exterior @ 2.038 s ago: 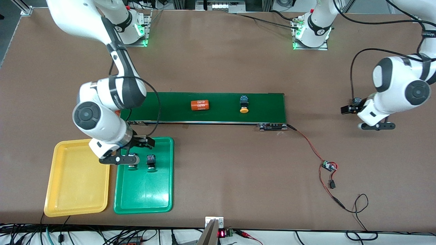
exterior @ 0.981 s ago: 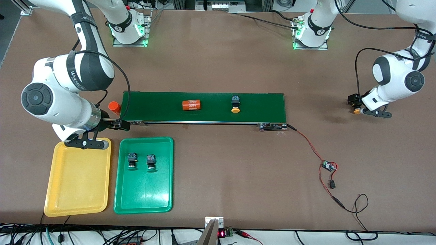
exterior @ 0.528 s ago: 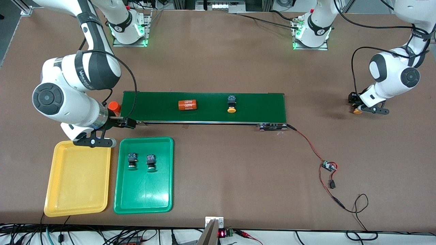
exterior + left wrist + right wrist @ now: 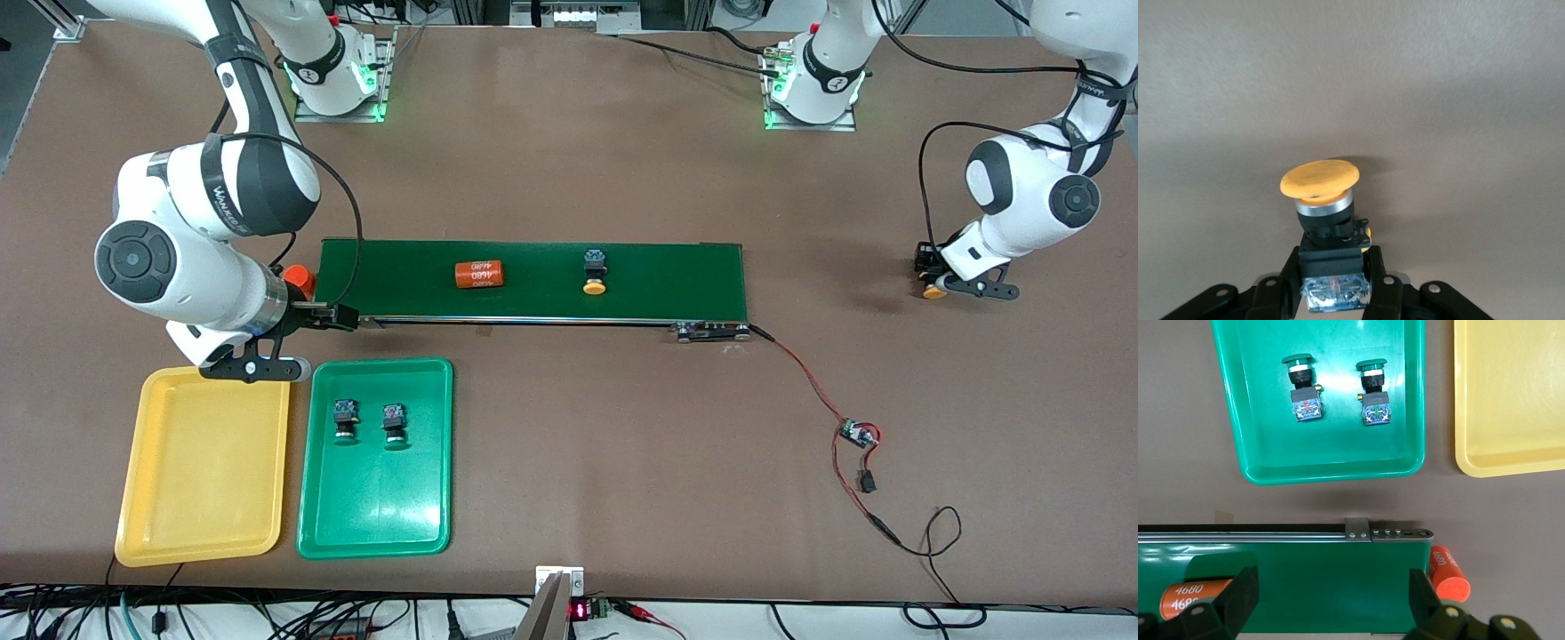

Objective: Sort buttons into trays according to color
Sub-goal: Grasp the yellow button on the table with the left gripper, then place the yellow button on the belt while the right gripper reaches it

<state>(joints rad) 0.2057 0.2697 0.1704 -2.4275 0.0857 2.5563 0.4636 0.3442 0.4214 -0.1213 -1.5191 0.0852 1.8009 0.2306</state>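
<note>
Our left hand (image 4: 1335,293) is clamped on an orange-capped button (image 4: 1319,180), seemingly resting on the counter (image 4: 569,178) at the left arm's end. We should lift straight, then carry it to the conveyor belt. Our right hand (image 4: 1331,597) waits, fingers apart, over the conveyor belt (image 4: 676,267).

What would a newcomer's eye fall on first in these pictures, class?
Probably the green plastic tray nearest the camera, holding two green-capped push buttons side by side, next to the yellow plastic tray. Then the long dark green conveyor belt, carrying an orange numbered cylinder and a yellow-capped button.
</note>
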